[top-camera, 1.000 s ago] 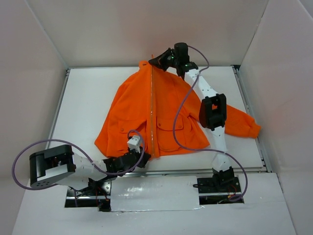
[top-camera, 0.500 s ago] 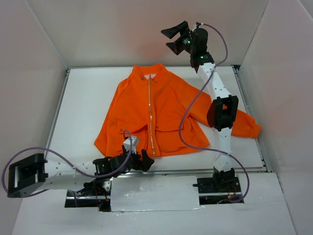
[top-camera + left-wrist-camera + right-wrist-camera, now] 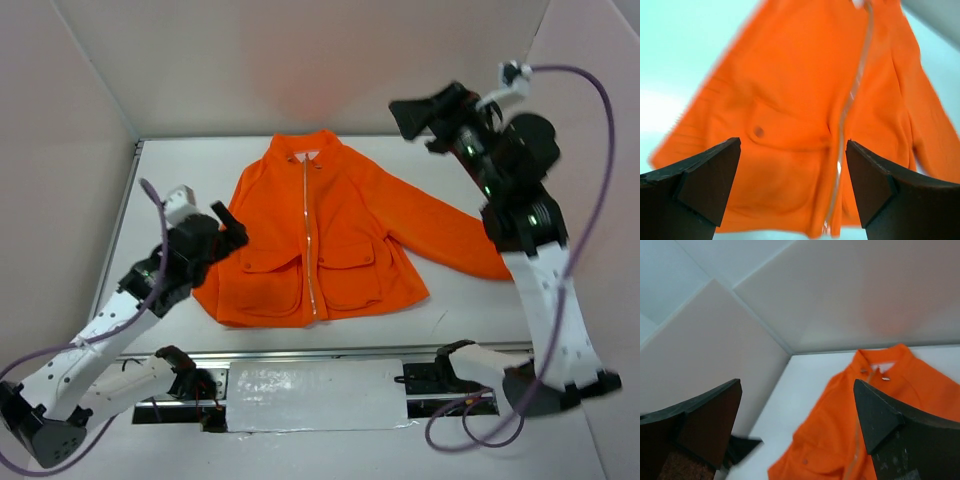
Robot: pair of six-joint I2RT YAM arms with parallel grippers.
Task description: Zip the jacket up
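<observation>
The jacket [image 3: 320, 240] lies flat on the bench [image 3: 180, 170], collar [image 3: 305, 150] rearward. The left hand [image 3: 230, 226] hangs at its left edge, the right hand [image 3: 410, 118] above, rear-right.

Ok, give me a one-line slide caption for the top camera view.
Orange jacket flat on the white table, front closed along its zipper; left tool and right tool both open, holding nothing.

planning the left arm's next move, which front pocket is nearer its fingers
The pocket left of the zipper in the top view; the left fingers hover on that side, and the other pocket lies beyond the zipper.
</observation>
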